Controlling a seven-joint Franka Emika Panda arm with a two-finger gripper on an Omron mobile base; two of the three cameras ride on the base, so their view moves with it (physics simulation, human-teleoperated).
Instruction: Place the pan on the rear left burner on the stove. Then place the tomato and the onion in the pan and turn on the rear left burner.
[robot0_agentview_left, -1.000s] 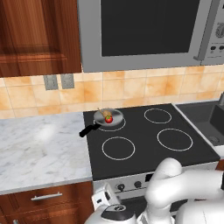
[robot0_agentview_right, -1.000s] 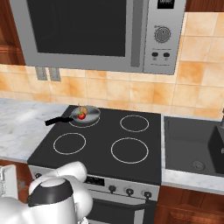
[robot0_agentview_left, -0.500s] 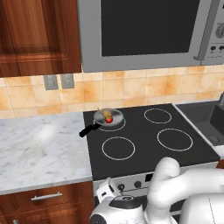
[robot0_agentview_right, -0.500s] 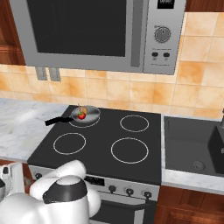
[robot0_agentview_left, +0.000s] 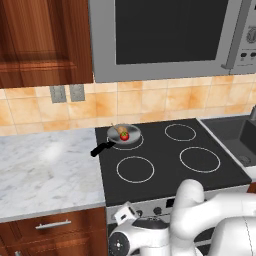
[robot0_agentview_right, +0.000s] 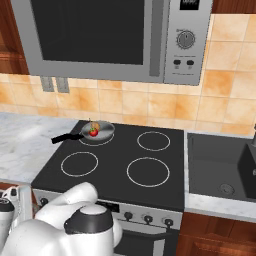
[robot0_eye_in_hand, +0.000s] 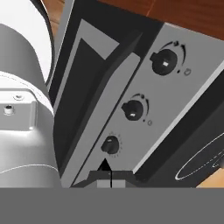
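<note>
The steel pan rests on the rear left burner of the black glass stove, its black handle pointing left. Inside lie the red tomato and, just behind it, the tan onion. My gripper hangs low in front of the steel knob panel, fingertips pressed together and holding nothing. It sits just short of the nearest black knob. Two more knobs follow along the panel.
A marble counter lies left of the stove and a dark sink to its right. A microwave hangs above the cooktop. My own white arm crowds the space before the stove front.
The arm has shifted low in front of the stove, the hand rising slightly toward the knob panel. Pan, tomato and onion have stayed put.
</note>
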